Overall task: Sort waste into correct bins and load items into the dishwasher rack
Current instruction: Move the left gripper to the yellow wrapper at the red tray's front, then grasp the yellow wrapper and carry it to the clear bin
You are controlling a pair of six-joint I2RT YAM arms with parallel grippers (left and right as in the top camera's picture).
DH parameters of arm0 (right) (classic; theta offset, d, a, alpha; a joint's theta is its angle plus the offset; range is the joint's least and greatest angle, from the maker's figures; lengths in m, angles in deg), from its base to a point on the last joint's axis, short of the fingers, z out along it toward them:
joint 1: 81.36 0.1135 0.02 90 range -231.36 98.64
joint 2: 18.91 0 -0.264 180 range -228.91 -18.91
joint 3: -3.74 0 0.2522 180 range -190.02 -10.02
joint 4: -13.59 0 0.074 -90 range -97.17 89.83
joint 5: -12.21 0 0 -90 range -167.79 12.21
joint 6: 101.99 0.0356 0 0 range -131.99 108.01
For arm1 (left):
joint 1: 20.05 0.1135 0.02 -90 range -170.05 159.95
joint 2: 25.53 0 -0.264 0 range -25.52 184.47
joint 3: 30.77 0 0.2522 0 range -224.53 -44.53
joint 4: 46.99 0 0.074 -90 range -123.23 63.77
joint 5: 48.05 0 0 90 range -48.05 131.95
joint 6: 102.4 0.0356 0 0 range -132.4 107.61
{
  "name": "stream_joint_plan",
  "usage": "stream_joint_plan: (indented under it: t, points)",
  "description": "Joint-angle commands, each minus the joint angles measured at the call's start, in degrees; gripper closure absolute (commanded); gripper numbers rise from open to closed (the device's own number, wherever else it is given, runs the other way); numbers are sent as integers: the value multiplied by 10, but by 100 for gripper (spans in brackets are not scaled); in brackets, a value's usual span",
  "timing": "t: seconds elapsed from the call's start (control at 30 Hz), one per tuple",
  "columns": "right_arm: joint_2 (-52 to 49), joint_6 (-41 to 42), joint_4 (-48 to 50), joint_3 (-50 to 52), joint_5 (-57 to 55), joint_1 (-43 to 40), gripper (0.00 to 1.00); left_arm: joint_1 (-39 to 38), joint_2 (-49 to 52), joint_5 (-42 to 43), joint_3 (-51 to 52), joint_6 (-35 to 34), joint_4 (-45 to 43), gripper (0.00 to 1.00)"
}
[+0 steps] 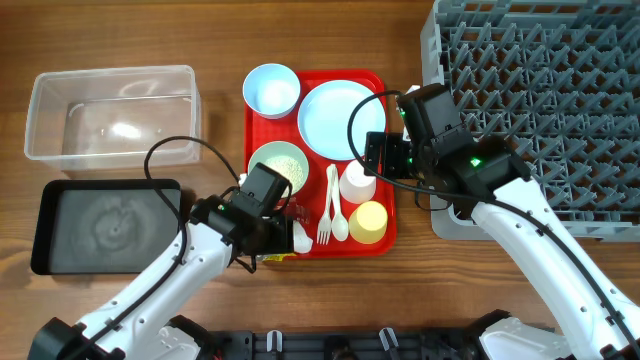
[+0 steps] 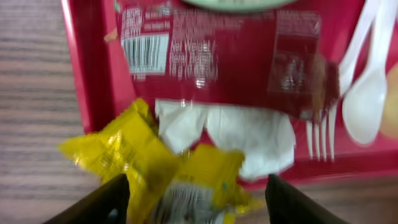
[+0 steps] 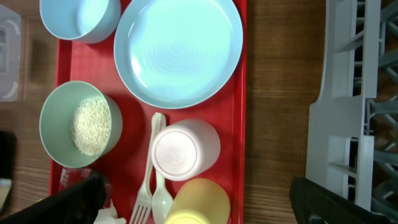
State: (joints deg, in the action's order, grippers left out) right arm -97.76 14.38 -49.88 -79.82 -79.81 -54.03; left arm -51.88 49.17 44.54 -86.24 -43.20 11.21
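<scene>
Waste-sorting is coming first: my left pincer is hanging with its fingers apart on either side of the yellow foil wrapper. The wrapper is lying across the near-left lip of the red serving tray, half on the table and touching the white tissue just inside the tray. Next, I judge, I am needing to drop, close and lift clear of that lip, then carry left of the tray, where open table is leading to the black tray and clear tub. My right pincer, spread wide and empty, is hovering over the tray's right half.
</scene>
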Motion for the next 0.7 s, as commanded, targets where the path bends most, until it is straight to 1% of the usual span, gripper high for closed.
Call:
stream_joint_plan:
  t: [0.0, 0.07, 0.17, 0.2, 0.23, 0.27, 0.3, 0.4, 0.43, 0.57, 0.67]
  points:
    - [4, 7, 5, -7, -19, 0, 1, -2, 3, -23, 42, -29, -36, 33]
    - [4, 7, 5, -7, -21, 0, 0, -2, 3, -23, 50, -29, -51, 34]
    - [4, 8, 6, -7, -21, 0, 1, -2, 3, -25, 50, -29, -59, 48]
    - [4, 8, 8, -6, -20, 0, 0, -2, 3, -25, 50, -29, -61, 55]
    - [4, 8, 9, -6, -20, 0, 0, -2, 3, -26, 50, -29, -63, 61]
    - [4, 8, 10, -6, -20, 0, 1, -2, 3, -28, 50, -29, -64, 63]
    - [4, 8, 10, -6, -20, 0, 1, -2, 3, -31, 50, -29, -64, 68]
    - [4, 8, 11, -6, -21, 0, 1, -2, 3, -36, 50, -29, -64, 94]
    - [4, 8, 11, -6, -21, 0, 1, -2, 3, -36, 50, -29, -66, 96]
    - [4, 8, 11, -6, -21, 0, 1, -2, 3, -35, 43, -29, -68, 96]
    - [4, 8, 10, -6, -20, 0, 1, -2, -2, -28, 10, -29, -39, 96]
